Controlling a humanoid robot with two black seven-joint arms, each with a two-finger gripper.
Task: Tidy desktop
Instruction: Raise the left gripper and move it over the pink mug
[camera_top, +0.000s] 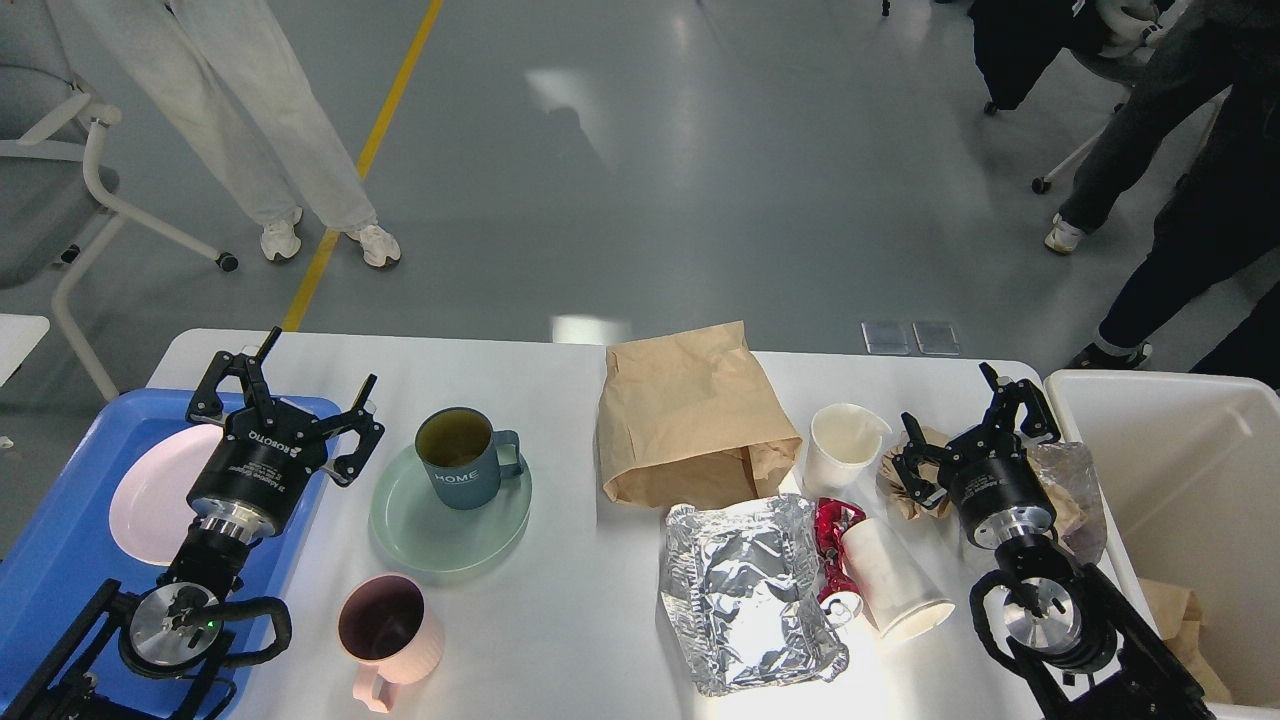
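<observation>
The desktop (560, 380) is a wide white tabletop. On it stand a blue-grey mug (462, 458) on a green plate (452, 520), a pink mug (390, 628), a brown paper bag (685, 420), a crumpled foil sheet (745, 590), an upright white paper cup (838, 448), a paper cup lying on its side (895, 580) and a crushed red can (832, 522). My left gripper (285, 385) hangs open above the blue tray's right edge. Spread open too, my right gripper (965, 420) hovers over crumpled brown paper (900, 485) and a clear plastic bag (1070, 480).
A blue tray (60, 540) at the left holds a pink plate (150, 490). A white plastic bin (1180, 480) stands at the right with brown paper inside. People stand beyond the table, and a chair (60, 150) is at far left.
</observation>
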